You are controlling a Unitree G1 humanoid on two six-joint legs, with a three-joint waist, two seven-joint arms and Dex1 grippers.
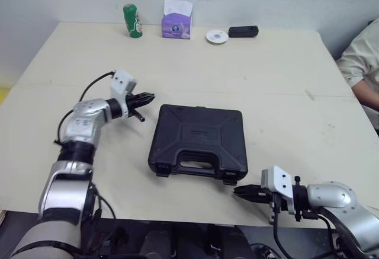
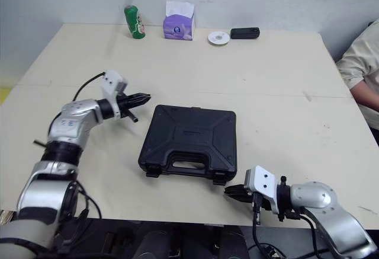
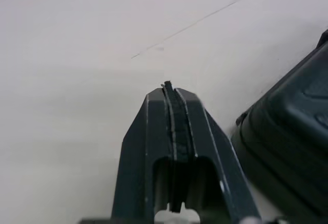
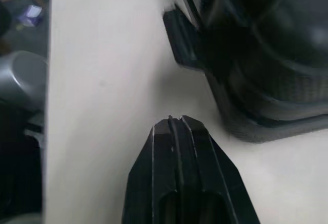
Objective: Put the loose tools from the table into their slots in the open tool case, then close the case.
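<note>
While the black tool case [image 1: 198, 139] lies shut and flat near the middle of the pale table [image 1: 278, 75], with its handle [image 1: 192, 165] facing the near edge, both arms hover close beside it. The left gripper [image 1: 145, 98] hangs just off the case's far left corner, apart from it, and its two black fingers [image 3: 151, 131] are pressed together with nothing between them. The right gripper [image 1: 243, 192] sits low over the table at the near edge, just beside the case's near right corner and a latch [image 4: 179, 39]; its fingers [image 4: 161, 157] are likewise pressed together and empty. Along the far edge of the table stand a green bottle [image 1: 132, 21], a purple tissue box [image 1: 177, 22], a small white disc [image 1: 217, 36] and a black oblong device [image 1: 243, 31]. A person's light sleeve [image 1: 361, 57] shows at the right side
</note>
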